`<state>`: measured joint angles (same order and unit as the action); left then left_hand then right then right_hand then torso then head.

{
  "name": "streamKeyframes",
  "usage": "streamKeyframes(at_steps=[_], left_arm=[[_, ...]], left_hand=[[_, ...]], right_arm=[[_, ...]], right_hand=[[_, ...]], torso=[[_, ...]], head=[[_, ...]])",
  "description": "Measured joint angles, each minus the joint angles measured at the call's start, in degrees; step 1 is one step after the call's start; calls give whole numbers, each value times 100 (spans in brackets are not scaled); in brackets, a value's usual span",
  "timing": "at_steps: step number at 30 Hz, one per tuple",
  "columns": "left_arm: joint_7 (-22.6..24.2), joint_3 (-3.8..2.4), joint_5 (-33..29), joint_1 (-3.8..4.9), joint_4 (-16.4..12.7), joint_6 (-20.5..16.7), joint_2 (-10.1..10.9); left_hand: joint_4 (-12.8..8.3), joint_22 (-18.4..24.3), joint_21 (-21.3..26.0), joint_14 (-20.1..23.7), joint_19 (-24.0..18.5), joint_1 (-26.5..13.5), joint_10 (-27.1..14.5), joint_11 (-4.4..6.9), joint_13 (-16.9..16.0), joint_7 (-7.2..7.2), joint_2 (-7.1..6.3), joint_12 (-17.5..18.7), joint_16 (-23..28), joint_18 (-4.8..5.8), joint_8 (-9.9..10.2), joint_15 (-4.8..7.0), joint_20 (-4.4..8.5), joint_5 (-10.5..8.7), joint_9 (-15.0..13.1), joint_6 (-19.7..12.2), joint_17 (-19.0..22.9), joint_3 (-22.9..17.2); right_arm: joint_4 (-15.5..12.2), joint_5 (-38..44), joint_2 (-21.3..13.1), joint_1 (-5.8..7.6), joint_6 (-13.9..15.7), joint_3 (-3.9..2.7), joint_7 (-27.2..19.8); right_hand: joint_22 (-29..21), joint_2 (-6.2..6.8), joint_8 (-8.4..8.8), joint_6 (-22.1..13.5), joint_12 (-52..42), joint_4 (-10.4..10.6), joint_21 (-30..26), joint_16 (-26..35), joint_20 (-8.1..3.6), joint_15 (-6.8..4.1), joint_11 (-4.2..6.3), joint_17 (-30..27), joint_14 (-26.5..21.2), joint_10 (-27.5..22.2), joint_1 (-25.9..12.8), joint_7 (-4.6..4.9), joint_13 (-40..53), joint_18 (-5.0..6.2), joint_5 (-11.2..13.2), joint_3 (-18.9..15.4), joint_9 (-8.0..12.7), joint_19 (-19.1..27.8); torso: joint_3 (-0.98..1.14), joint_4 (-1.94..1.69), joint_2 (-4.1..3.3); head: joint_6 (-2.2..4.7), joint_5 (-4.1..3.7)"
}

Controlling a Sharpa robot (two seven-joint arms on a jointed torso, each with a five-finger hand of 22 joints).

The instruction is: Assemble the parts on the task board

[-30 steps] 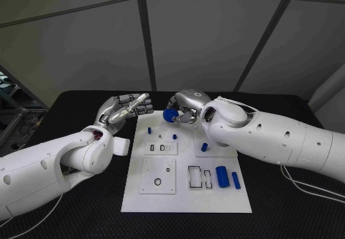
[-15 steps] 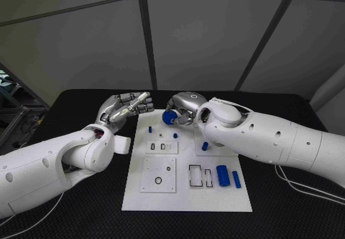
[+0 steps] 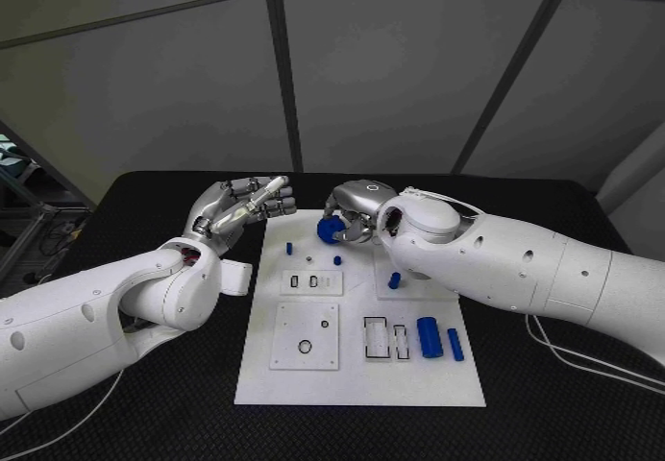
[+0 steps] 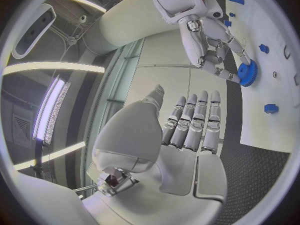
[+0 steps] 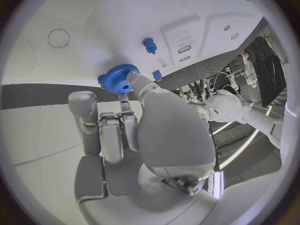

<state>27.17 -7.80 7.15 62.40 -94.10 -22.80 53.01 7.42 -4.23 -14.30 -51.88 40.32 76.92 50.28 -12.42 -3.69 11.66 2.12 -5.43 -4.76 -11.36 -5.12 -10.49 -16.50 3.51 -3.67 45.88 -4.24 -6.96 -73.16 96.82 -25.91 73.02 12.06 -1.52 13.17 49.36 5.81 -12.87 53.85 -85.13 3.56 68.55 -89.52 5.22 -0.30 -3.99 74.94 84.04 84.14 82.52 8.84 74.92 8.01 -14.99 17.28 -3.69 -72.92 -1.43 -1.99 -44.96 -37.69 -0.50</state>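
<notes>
My right hand (image 3: 355,209) hovers over the far end of the white task board (image 3: 360,384) and pinches a blue gear (image 3: 332,229) (image 5: 116,78) (image 4: 247,74) between its fingertips. My left hand (image 3: 244,206) (image 4: 187,130) is raised beside the board's far left corner, fingers straight and held together, holding nothing. On the board stand a small blue peg (image 3: 288,250), a blue knob (image 3: 337,260) and a blue peg (image 3: 394,282). Two blue cylinders (image 3: 430,339) (image 3: 455,347) lie at the near right.
White inset plates with slots and holes (image 3: 310,284) (image 3: 305,336) sit on the board's left half, and a slotted frame (image 3: 376,340) near the cylinders. Black table (image 3: 554,403) surrounds the board. A grey cable (image 3: 596,360) runs along the right side.
The right hand has lowered the blue gear a little toward the board's far end. The left hand has stayed put.
</notes>
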Motion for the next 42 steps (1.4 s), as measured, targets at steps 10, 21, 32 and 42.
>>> streamKeyframes(at_steps=[10, 21, 32, 42], left_arm=[[-1, -1, 0, 2, -8, -2, -1], [-4, -2, 0, 2, -14, -3, 15], [-5, -2, 0, 2, -15, -2, 28], [-6, -3, 0, 3, -10, -3, 32]], left_hand=[[0, 2, 19, 0, -1, 0, 0, 0, 0, 0, 0, 0, 10, -13, 0, 0, 1, 0, 0, 0, 0, 0], [0, 1, 19, 0, 0, 0, 0, 0, 0, 0, 0, 0, 10, 376, 0, 0, 1, 0, 0, 0, 5, 0], [0, 6, 19, 16, 0, 0, 0, 0, 0, 0, 0, 3, 10, 339, 0, -16, 1, 0, 0, 0, 5, 0], [0, 6, 19, 17, 0, 0, 0, 0, 0, 1, 0, 23, 10, 157, 0, -16, 1, 0, 0, 0, 4, 0]], right_arm=[[78, 17, 38, 23, -66, -6, -14], [110, 31, 61, 34, -153, 1, -37], [106, 41, 52, 43, -203, 12, -45], [63, 41, 21, 32, -230, 23, -61]], right_hand=[[7, 30, 29, -4, 0, -20, 0, 0, 0, 0, 0, 1, 0, 0, -31, -4, 0, 0, -2, 20, 0, 0], [30, 37, 264, -220, 25, -52, 38, 0, 21, 0, 0, 0, 0, 0, -231, 49, 0, 0, 94, 136, -8, -20], [37, 92, 329, -341, 84, -70, 39, 0, 21, 0, -1, -1, 0, 0, -240, 65, 0, 0, 117, 145, -2, -20], [30, 126, 474, -569, 112, -139, 39, 0, 21, 0, 0, -1, 0, 0, -276, 48, 0, 1, 182, 153, 4, -20]], torso=[[1, 5, 0], [1, 2, 0], [3, 2, 0], [2, -1, 0]], head=[[-16, -9], [-26, -10], [-39, -33], [-44, -30]])
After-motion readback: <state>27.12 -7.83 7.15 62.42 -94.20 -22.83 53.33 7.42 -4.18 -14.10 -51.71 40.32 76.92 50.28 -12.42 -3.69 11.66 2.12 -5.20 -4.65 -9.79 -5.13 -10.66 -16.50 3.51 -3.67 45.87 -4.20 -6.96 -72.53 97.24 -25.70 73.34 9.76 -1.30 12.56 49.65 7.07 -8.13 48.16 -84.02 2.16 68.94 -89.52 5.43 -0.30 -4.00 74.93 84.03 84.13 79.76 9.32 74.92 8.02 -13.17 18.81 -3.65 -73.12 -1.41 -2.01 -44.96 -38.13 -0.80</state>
